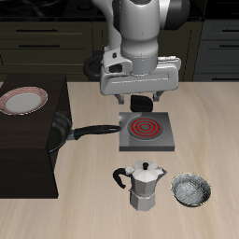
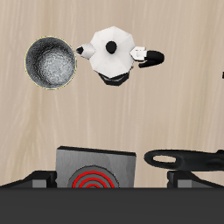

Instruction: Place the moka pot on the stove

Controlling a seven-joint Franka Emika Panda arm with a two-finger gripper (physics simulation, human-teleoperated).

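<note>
Beside stove (image 1: 147, 131) — moka pot (image 1: 144, 183), upright

A pale wood-grain surface (image 1: 210, 121) fills most of the scene, evenly lit with soft shadows. Behind it stands a run of dark cabinets (image 1: 47, 42) with drawer fronts and thin dark handles. At one side, a low black cabinet (image 1: 28, 149) sits against the surface, its top level slightly above the light wood.

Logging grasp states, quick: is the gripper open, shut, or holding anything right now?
Gripper: open; it holds nothing, and the moka pot stands free on the table.
</note>
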